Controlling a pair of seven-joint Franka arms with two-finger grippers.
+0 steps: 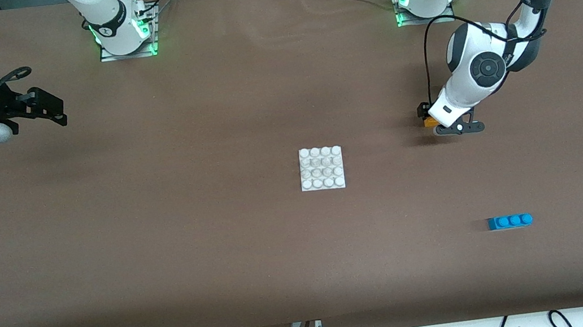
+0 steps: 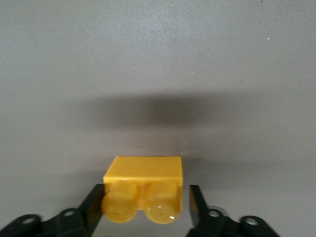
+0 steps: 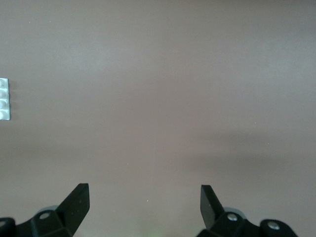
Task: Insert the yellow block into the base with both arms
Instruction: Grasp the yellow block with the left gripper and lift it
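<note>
Left end effector [image 2: 143, 210] down low at the left arm's end of the desk [image 1: 222, 241], fingers [image 2: 91, 207] one on each side of the yellow block [image 2: 144, 190], a thin gap on one side, so not squeezing yet. White base [image 1: 321, 168] flat mid-desk, well apart from the block. Blue three-stud brick [image 1: 510, 221] nearer the front camera. Right end effector [image 3: 143, 202] wide open, waiting up over the right arm's end.

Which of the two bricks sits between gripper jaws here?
The yellow block, between the left gripper's jaws toward the left arm's end. The blue brick lies alone, nearer the front camera.
</note>
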